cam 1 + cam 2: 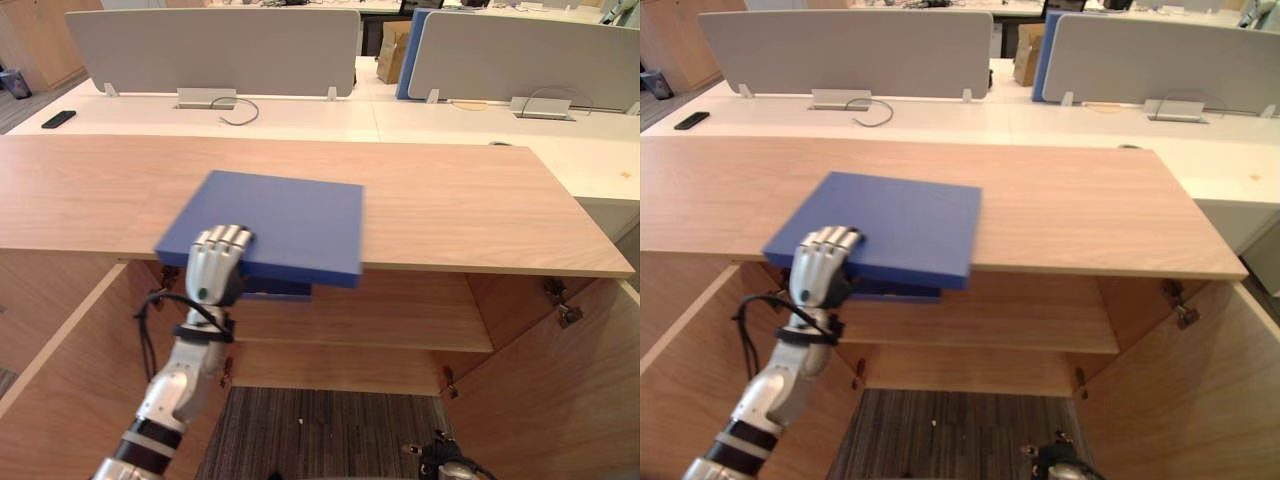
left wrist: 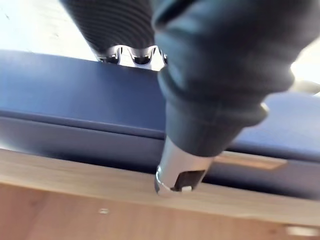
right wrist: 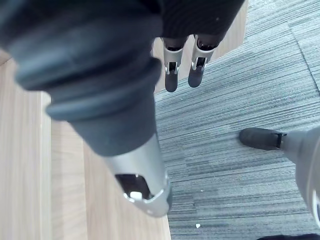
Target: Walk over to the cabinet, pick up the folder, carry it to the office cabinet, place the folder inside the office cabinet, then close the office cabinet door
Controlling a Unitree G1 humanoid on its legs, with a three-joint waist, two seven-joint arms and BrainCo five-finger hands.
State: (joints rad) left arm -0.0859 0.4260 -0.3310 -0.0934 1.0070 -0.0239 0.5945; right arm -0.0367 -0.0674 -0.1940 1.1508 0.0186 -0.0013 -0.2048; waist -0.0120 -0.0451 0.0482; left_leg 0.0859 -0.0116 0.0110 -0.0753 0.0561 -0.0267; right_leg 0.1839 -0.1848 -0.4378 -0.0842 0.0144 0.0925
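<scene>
Left hand [image 1: 215, 262] clamped on the near left corner of the blue folder [image 1: 285, 225], fingers [image 1: 228, 238] curled over the top cover, thumb [image 2: 176, 172] tucked below against the wooden front edge. Folder flat on the cabinet [image 1: 450, 200], turned a little askew, near edge and gripped corner hanging out past the front lip, far edge past the middle of the top. Bare wood all round: a broad stretch to the right, a narrower strip to the left, more behind up to the back edge. Below the lip, both doors swung wide, left door [image 1: 60, 400] and right door [image 1: 560, 400] angled outward, a single shelf [image 1: 380, 325] across the opening with free room above and beneath it. Grey carpet [image 1: 320, 430] between the doors. Right hand [image 3: 140, 170] low beside the right door, fingers [image 3: 171, 75] straight and slack over the carpet, holding nothing. Beyond the back edge, white desks [image 1: 300, 115] with grey screens [image 1: 215, 45] standing upright, well apart from the folder.
</scene>
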